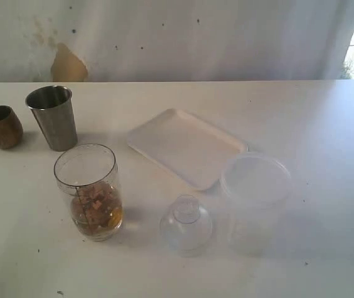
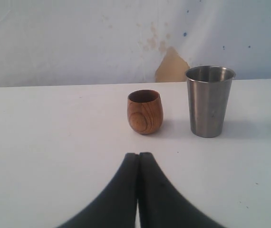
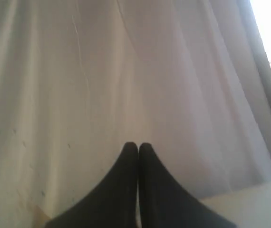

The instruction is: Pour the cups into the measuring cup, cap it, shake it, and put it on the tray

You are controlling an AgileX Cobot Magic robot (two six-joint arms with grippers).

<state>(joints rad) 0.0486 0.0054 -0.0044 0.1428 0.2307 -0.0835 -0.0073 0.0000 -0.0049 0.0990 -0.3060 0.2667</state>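
The dark-brown wooden cup (image 1: 0, 126) and the steel tumbler (image 1: 53, 117) stand upright side by side at the table's far left. In front of them is the clear measuring cup (image 1: 89, 191), upright and uncapped, with brown bits in its bottom. The white tray (image 1: 186, 146) lies bare at the middle. Neither arm shows in the exterior view. My left gripper (image 2: 138, 154) is shut and holds nothing; it hangs over bare table short of the wooden cup (image 2: 145, 111) and the tumbler (image 2: 209, 100). My right gripper (image 3: 137, 145) is shut, holds nothing, and faces the pale wall.
A clear domed lid (image 1: 186, 225) rests on the table near the front, right of the measuring cup. A wider frosted plastic tub (image 1: 254, 202) stands to its right, in front of the tray. The pale wall (image 1: 177, 37) runs along the table's far edge.
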